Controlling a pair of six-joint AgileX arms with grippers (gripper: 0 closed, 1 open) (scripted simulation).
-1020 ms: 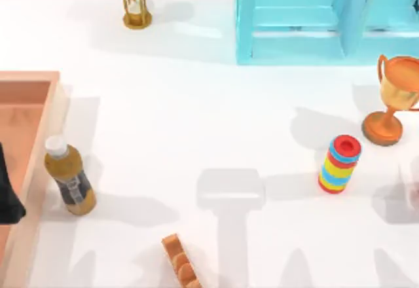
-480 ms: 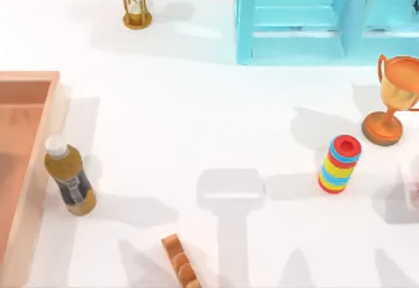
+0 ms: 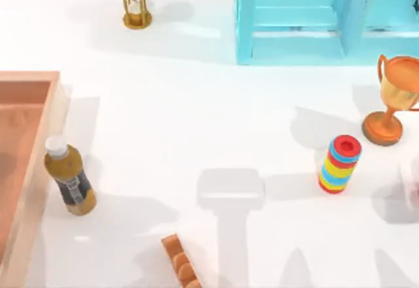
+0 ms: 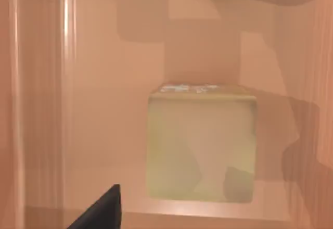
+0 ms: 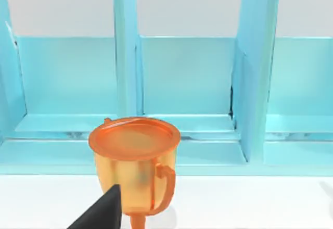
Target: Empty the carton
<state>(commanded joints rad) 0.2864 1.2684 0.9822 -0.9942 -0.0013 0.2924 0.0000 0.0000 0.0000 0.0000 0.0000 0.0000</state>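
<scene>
The left end effector [image 4: 104, 211] hangs over the salmon-orange open-topped carton [image 3: 29, 170] at the white table's [image 3: 196, 124] left edge; its opening cannot be told. A pale greenish cube [image 4: 202, 143] lies inside the carton.

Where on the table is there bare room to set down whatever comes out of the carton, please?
The widest bare patch is mid-table, bordered by the hourglass, the light-blue cabinet, the ring stack and the bottle. It is crowded along the carton, where the bottle stands close by its wall, and at the right around the trophy.
</scene>
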